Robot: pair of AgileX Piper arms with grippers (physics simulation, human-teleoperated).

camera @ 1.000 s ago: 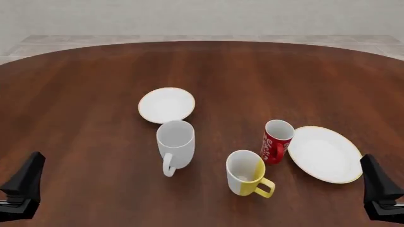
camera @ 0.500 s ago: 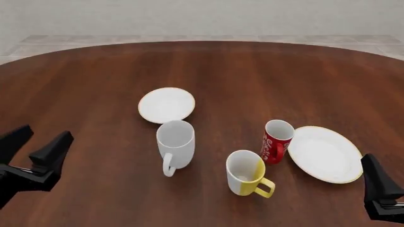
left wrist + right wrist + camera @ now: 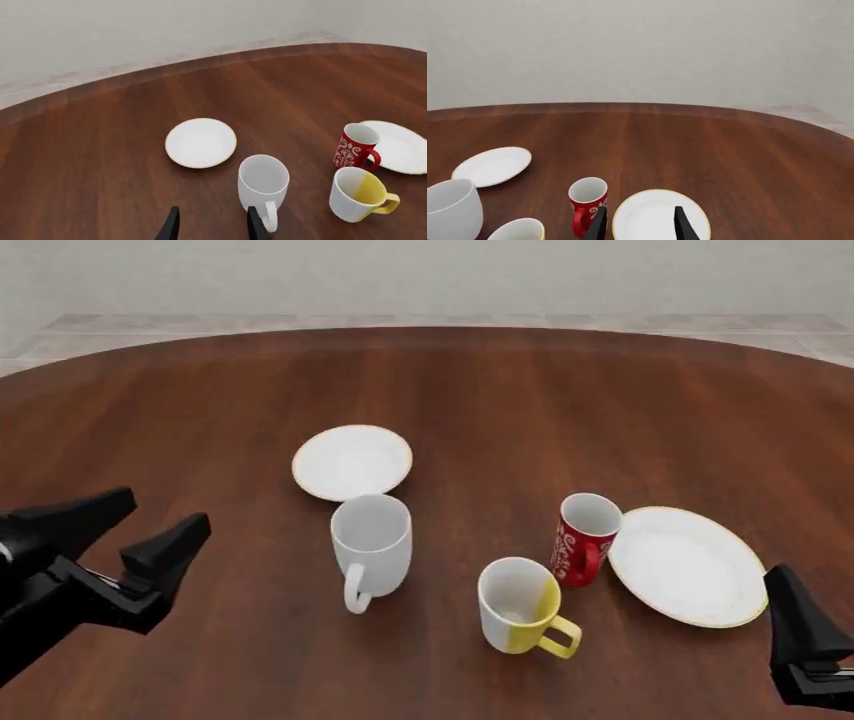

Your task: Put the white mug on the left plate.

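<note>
The white mug [image 3: 371, 540] stands upright near the table's middle, its loop handle [image 3: 356, 592] pointing toward the arms' side. It also shows in the left wrist view [image 3: 263, 181] and at the edge of the right wrist view [image 3: 450, 210]. Just beyond it lies the left plate [image 3: 352, 461], small, white and gold-rimmed, with nothing on it [image 3: 201, 142]. My left gripper [image 3: 170, 510] is open and hovers left of the mug, a clear gap apart; its fingers [image 3: 255, 225] are spread and hold nothing. At the front right, my right gripper [image 3: 781, 585] is open and holds nothing [image 3: 639, 225].
A red mug with white lettering [image 3: 585, 538] stands beside the larger gold-rimmed plate [image 3: 685, 564] on the right. A yellow-and-white mug [image 3: 521, 605] stands in front of the red one, right of the white mug. The round wooden table [image 3: 534, 400] stretches far back.
My left gripper has risen from the front left corner and swung right and forward toward the white mug. The right arm and all the crockery stay put.
</note>
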